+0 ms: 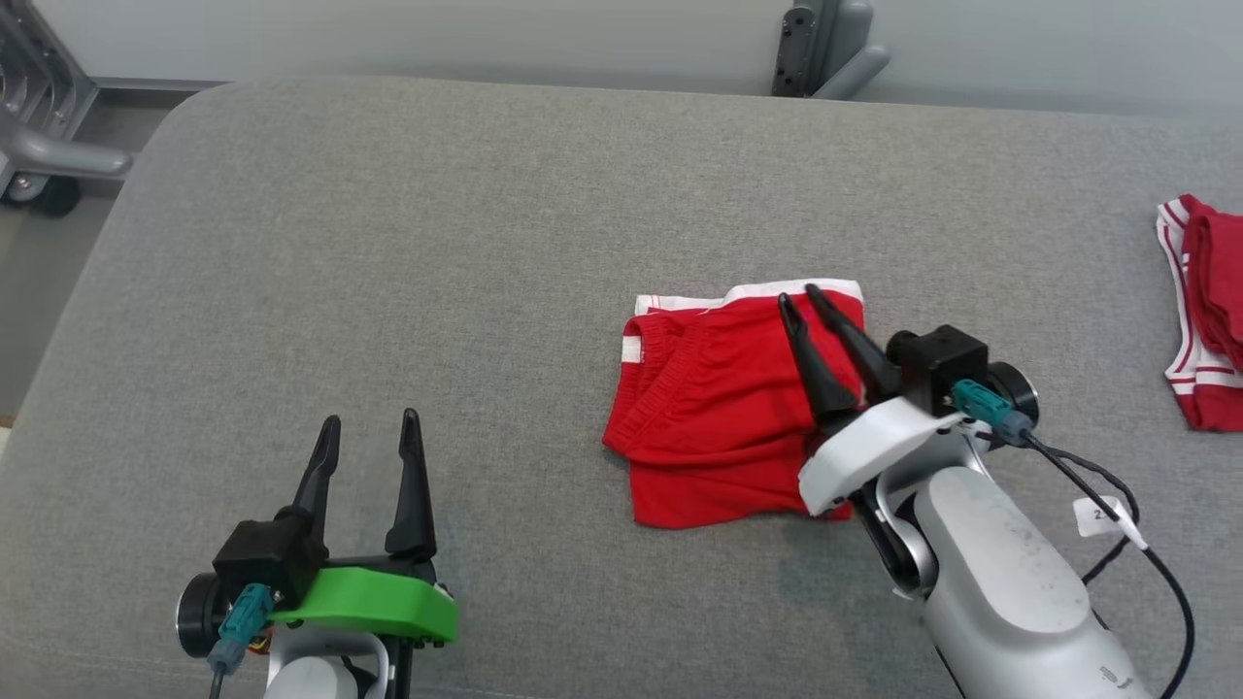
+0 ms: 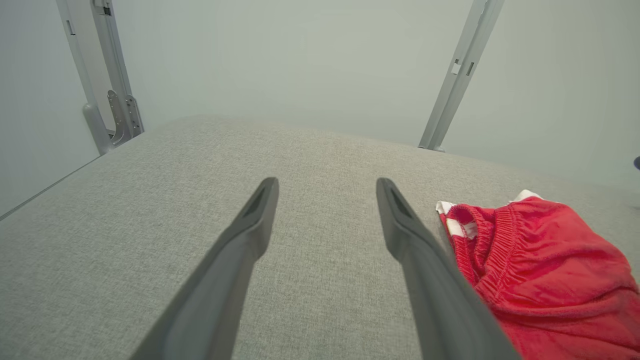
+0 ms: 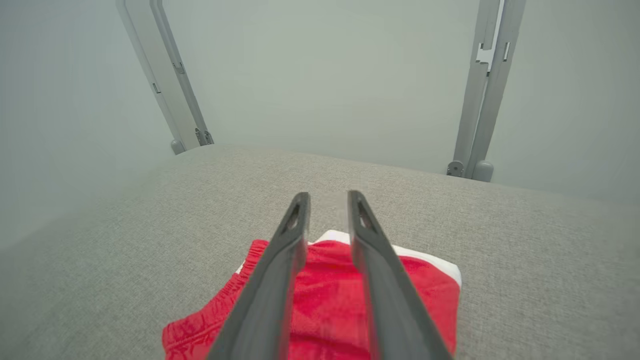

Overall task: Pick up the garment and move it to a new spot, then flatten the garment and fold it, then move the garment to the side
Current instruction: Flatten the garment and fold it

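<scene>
Shorts, red with white trim (image 1: 719, 408), lie folded into a compact, roughly square packet on the grey padded table (image 1: 388, 243), right of centre and on the robot's right-hand side. The elastic waistband runs near-to-far down the packet's left edge, and a white band shows along its far edge. The right gripper (image 1: 798, 294) is directly over the packet's right half. Its two dark fingers point away from the robot and lean a little leftward, with the tips close to the far white band. They stand slightly parted with a narrow gap between them, and the right wrist view shows red cloth beneath the gap rather than pinched inside it. Whether the fingers touch the fabric or sit just above it cannot be told. The left gripper (image 1: 371, 419) is well apart to the left over bare table, fingers spread wide and holding nothing, with the waistband edge of the packet off to its right. The fold looks finished, so the step remaining is probably carrying the packet aside. The right arm is plainly the nearer one for that, since the garment lies under its fingers rather than ahead of them. A second red-and-white garment (image 1: 1209, 311) lies at the table's right edge, which may mark the side spot.
</scene>
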Robot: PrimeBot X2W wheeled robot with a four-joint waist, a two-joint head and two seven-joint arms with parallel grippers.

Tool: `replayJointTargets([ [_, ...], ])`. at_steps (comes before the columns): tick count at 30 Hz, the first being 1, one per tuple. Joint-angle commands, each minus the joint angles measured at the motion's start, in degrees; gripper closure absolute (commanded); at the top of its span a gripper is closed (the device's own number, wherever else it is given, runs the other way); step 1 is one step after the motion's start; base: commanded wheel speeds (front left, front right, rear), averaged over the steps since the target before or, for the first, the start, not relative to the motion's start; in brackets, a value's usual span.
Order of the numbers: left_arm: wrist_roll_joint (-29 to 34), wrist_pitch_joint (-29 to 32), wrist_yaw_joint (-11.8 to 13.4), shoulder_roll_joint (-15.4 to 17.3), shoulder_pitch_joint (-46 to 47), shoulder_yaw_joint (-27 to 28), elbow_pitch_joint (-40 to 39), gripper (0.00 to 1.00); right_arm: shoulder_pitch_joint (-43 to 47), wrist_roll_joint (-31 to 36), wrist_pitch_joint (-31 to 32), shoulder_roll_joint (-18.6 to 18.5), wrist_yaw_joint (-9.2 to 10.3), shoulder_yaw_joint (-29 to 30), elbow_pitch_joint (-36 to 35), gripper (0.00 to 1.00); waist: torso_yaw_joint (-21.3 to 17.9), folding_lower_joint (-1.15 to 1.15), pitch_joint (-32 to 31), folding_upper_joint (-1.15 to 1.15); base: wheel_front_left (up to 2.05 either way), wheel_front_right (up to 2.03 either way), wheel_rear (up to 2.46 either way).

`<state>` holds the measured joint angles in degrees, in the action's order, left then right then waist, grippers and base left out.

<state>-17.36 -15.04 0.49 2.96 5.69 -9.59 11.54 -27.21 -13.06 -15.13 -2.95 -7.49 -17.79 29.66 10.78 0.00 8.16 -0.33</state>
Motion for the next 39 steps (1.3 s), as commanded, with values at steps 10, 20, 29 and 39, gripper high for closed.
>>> replayJointTargets([
  [10, 1.9, -0.1, -0.1, 0.1, -0.3, 0.8, -0.8, 0.0, 9.0, 3.5, 0.0, 0.0, 0.02, 9.7, -10.4, 0.0, -3.9, 0.0, -2.1, 0.33, 0.0, 0.0, 0.0],
  [20, 3.1, -0.1, 0.4, 0.1, -2.6, 1.9, -1.7, 0.0, 17.9, 4.2, 0.0, 0.0, 0.02, 14.6, -17.6, 0.0, -6.1, 0.0, -3.3, 0.33, 0.0, 0.0, 0.0],
  [29, 3.3, -0.1, 0.1, 0.0, -4.8, 3.2, -2.3, 0.0, 22.0, 3.4, 0.0, 0.0, 0.02, 15.5, -20.9, 0.0, -7.3, 0.0, -4.4, 0.33, 0.0, 0.0, 0.0],
  [39, 3.9, -0.1, -0.1, -0.1, -5.9, 3.3, -3.1, 0.0, 23.0, 2.6, 0.0, 0.0, 0.02, 15.9, -21.2, 0.0, -7.4, 0.0, -5.2, 0.33, 0.0, 0.0, 0.0],
])
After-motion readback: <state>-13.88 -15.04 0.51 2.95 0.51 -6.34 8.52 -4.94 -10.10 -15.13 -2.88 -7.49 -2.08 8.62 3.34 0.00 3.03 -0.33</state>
